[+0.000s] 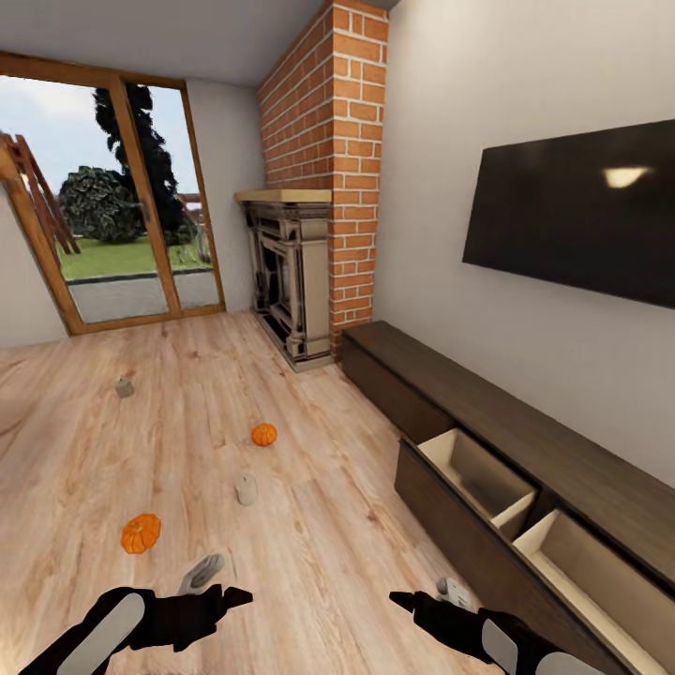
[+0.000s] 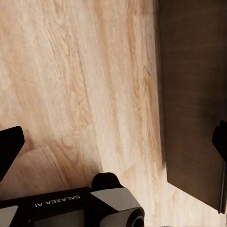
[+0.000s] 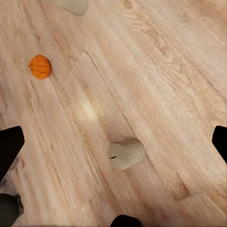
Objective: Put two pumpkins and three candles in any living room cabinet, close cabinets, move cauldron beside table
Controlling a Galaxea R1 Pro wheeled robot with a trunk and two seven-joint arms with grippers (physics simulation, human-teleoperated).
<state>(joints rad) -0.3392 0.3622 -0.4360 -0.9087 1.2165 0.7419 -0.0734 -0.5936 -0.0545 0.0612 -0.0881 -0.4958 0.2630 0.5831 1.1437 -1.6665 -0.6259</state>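
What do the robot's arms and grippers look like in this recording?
Both arms are glossy black with light grey panels. The left gripper and right gripper end in tapered black fingers. White "GALAXEA AI" lettering runs along a black link in the left wrist view.

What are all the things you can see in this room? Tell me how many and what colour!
pumpkins: 2, orange, on the floor, one nearer, one farther
candles: 3, cream-beige, on the floor: far, middle, near one lying down
cabinet: 1, dark brown, along the right wall, two drawers open
fireplace: 1, beige and black, below the brick chimney
TV: 1, black, on the wall
glazed doors: wooden frames, far left
left gripper: black, jaws open
right gripper: black, jaws open
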